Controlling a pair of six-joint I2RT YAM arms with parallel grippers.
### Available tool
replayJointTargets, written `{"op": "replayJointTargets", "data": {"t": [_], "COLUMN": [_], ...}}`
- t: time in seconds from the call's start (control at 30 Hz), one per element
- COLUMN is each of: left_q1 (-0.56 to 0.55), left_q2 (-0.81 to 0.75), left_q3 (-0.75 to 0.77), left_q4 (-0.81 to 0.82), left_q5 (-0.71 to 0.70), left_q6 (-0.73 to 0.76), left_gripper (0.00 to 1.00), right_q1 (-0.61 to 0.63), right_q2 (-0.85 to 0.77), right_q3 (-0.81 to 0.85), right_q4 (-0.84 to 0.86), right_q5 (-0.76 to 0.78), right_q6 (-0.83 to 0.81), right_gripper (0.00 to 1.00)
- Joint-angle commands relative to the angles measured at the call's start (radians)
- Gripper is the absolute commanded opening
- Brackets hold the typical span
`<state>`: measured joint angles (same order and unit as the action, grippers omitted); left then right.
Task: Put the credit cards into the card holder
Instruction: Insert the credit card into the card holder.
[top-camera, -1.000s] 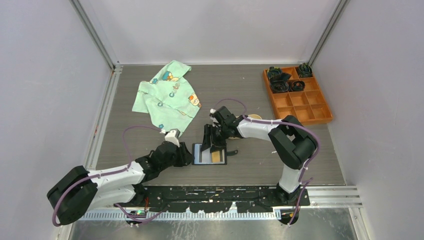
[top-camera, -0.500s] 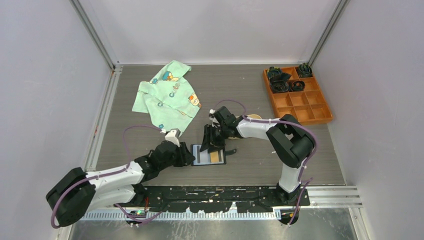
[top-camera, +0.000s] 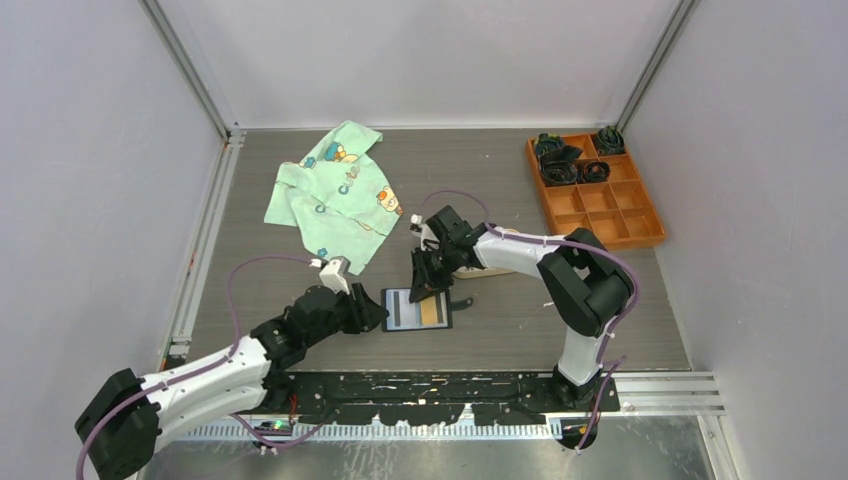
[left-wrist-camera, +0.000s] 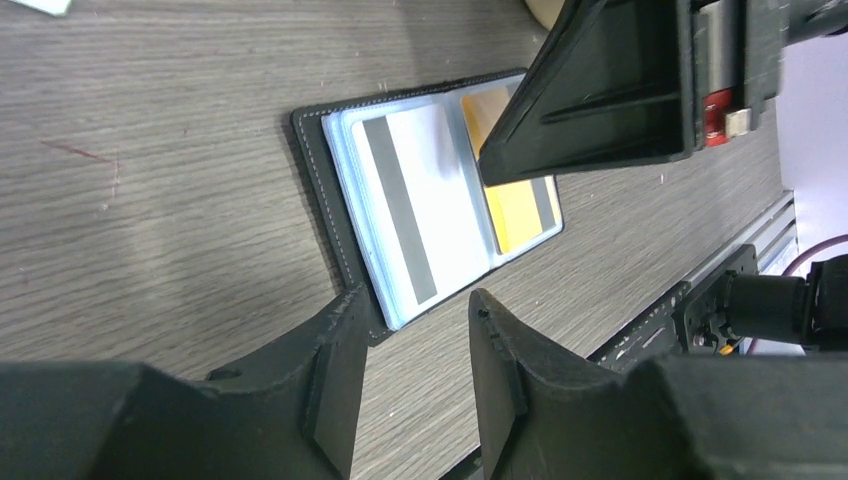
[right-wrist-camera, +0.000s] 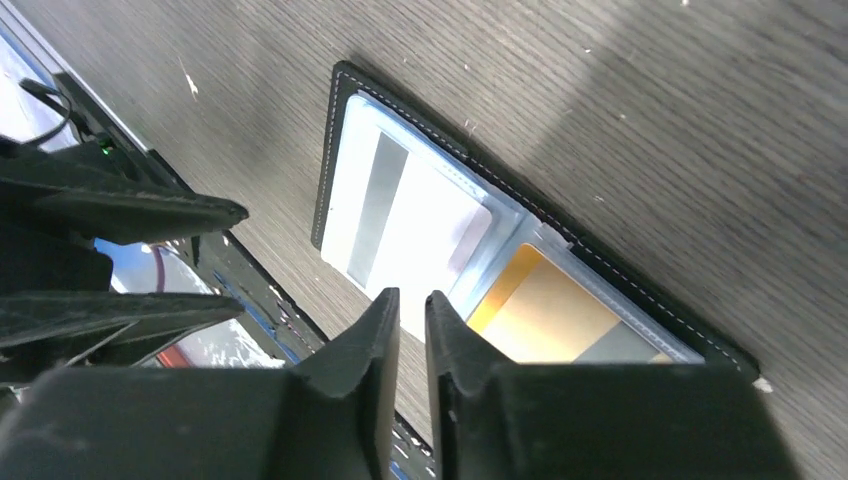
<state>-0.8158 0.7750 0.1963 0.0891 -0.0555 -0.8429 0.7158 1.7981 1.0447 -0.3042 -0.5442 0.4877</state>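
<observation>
The black card holder (top-camera: 418, 328) lies open and flat on the table. A white card with a grey stripe (left-wrist-camera: 410, 200) sits in its left sleeve and a yellow card (left-wrist-camera: 515, 205) in its right sleeve. My left gripper (left-wrist-camera: 415, 305) is open and empty at the holder's left edge, one fingertip (left-wrist-camera: 345, 310) at its near corner. My right gripper (right-wrist-camera: 411, 297) hovers over the holder's middle (right-wrist-camera: 600, 258), jaws nearly together with nothing between them. In the right wrist view the white card (right-wrist-camera: 410, 215) and the yellow card (right-wrist-camera: 545, 310) show below it. No loose cards are in view.
A green child's shirt (top-camera: 335, 195) lies at the back left. An orange divided tray (top-camera: 620, 215) with black items stands at the back right. A beige tray edge (left-wrist-camera: 540, 12) shows behind the right gripper. The holder's snap tab (top-camera: 462, 303) sticks out to the right.
My left arm has raised its gripper a little, staying at the holder's left edge. My right gripper has stayed over the holder. The holder has not moved.
</observation>
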Motion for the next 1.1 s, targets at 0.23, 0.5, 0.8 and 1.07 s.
{"op": "replayJointTargets", "data": {"t": [0.23,0.5,0.8,1.07], "left_q1": [0.013,0.026,0.055,0.081], "left_q2": [0.126,0.133,0.182,0.222], "left_q3": [-0.006,-0.01,-0.007,0.005], "left_q4": [0.174,0.175,0.256,0.277], "left_q5": [0.051,0.051,0.132,0.158], "left_q6": [-0.032,-0.036,-0.062,-0.078], "left_gripper": [0.4,0.42,0.43,0.39], "right_q1": [-0.001,-0.002,-0.003,-0.004], "right_q2": [0.1,0.149,0.172,0.177], "right_q3": [0.106,0.125,0.135,0.138], "right_q4": [-0.09,-0.138,-0.158,-0.163], "right_q5": [-0.006,0.071,0.085,0.078], "right_q6": [-0.096,-0.119,-0.127,-0.129], "right_gripper": [0.11,0.1,0.1,0.09]}}
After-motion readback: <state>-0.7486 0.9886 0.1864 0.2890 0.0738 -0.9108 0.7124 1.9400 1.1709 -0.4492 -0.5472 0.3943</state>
